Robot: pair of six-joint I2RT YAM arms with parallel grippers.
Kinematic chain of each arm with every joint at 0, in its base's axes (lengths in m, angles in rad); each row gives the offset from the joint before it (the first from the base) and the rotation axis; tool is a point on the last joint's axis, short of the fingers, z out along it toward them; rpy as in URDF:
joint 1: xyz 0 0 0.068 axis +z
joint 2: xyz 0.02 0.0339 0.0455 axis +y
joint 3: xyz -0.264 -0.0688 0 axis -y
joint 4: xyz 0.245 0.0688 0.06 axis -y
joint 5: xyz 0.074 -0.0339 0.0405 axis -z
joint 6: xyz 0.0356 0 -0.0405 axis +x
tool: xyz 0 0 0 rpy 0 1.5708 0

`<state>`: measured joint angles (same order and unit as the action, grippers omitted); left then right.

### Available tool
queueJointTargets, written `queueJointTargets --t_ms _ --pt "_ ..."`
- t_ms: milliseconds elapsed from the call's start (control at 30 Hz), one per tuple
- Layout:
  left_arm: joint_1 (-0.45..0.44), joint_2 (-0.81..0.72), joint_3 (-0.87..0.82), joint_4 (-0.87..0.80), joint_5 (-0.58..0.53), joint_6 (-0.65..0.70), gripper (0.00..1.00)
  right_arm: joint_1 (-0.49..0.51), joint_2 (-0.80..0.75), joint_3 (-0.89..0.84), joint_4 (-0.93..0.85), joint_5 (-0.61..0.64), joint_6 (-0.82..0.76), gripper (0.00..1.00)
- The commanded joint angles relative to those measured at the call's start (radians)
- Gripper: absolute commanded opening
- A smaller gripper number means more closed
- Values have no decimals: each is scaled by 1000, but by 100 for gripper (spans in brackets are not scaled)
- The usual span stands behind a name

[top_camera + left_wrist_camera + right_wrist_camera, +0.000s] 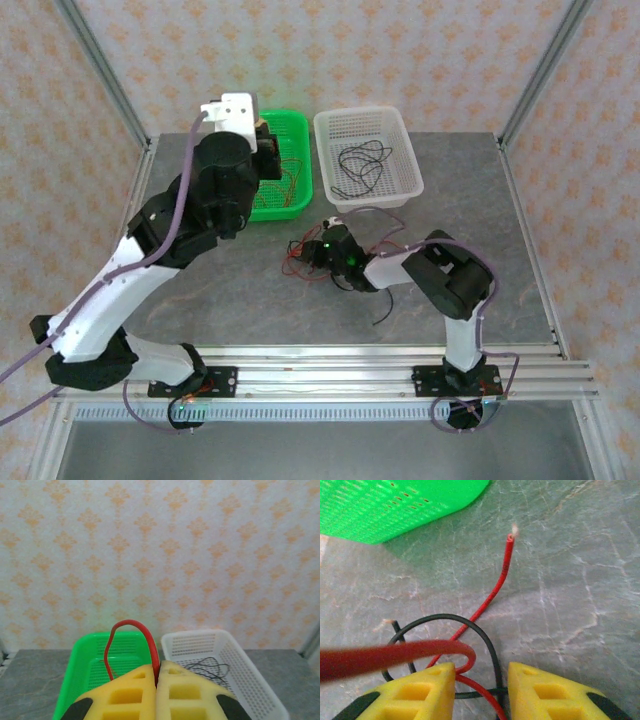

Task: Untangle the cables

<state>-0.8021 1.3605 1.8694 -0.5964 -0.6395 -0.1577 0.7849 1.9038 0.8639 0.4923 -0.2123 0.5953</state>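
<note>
Left gripper point(156, 672) clamps a red cable point(131, 623) looping toward 12 o'clock. Right gripper point(481, 675), part-open, straddles tangled cables point(455, 647) cut off at 6 o'clock, holding none.

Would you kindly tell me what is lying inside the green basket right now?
Thin red wires lie on the floor of the green basket. The left arm covers its left side, so anything there is hidden.

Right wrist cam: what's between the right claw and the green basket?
In the right wrist view: table, a red cable stretching toward the green basket and a black cable loop by the right claw.
</note>
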Motion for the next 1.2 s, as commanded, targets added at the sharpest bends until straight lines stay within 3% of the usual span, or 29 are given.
queueJointTargets --t_ms 0,267,733,933,1167 --pt "83 27 -6 74 37 14 0 -7 -60 -16 -189 66 -53 35" --pt "227 133 -6 169 157 -6 0 -8 -225 -27 -263 63 -70 44" --pt "462 362 -30 303 366 -78 0 -7 -556 -99 -427 120 -52 45" --pt "494 481 -24 333 425 -95 0 -7 -708 -154 -488 162 -32 46" --pt "497 541 -140 413 445 -128 0 -7 -809 -202 -533 197 -10 47"
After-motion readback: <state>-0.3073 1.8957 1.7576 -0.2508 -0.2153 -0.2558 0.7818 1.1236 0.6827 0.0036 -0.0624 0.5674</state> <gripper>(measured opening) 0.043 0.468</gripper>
